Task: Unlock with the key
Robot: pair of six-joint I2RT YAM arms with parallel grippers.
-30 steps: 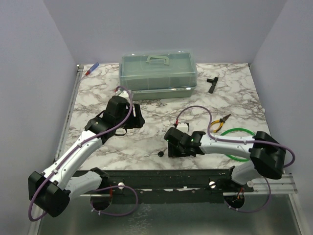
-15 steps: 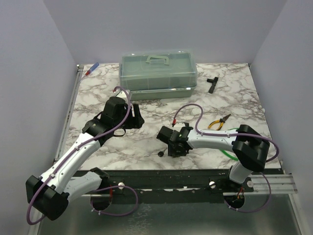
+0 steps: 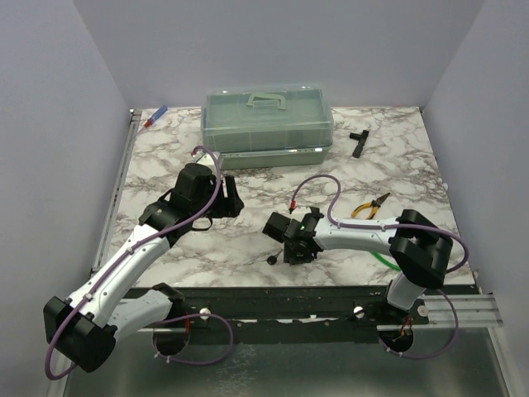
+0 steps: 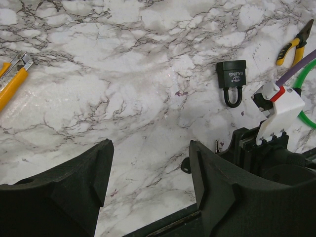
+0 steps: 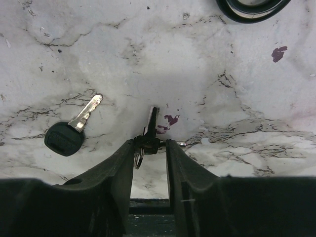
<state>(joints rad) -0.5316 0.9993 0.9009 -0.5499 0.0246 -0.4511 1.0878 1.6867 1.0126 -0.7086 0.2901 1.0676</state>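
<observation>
The right pincer [image 5: 149,144] sits low over the table [image 5: 222,59], its jaws a narrow gap apart on either side of a small dark piece [image 5: 152,126] with a wire ring [image 5: 138,159]. The piece is too edge-on to tell whether it is a second key, and I cannot tell whether the jaws already pinch it. In the right wrist view, the key [image 5: 74,128] lies flat at about 9 o'clock from the pincer, just beside the left finger but outside the jaws, with its blade pointing to 2 o'clock. If that flat key is the target, I judge the grip misplaced. The jaws should part, shift toward 9 o'clock, centre on the round black head, then press down to the table before pinching. That would leave the blade free and sticking out for insertion. A thin key lying flat may skid or flip, so a slow squeeze seems wise. In the left wrist view, the padlock [image 4: 231,79] lies near, at about 12 o'clock from the right pincer. The left pincer [image 4: 148,163] hangs with jaws wide apart and nothing in them. It is not well placed to steady the padlock.
</observation>
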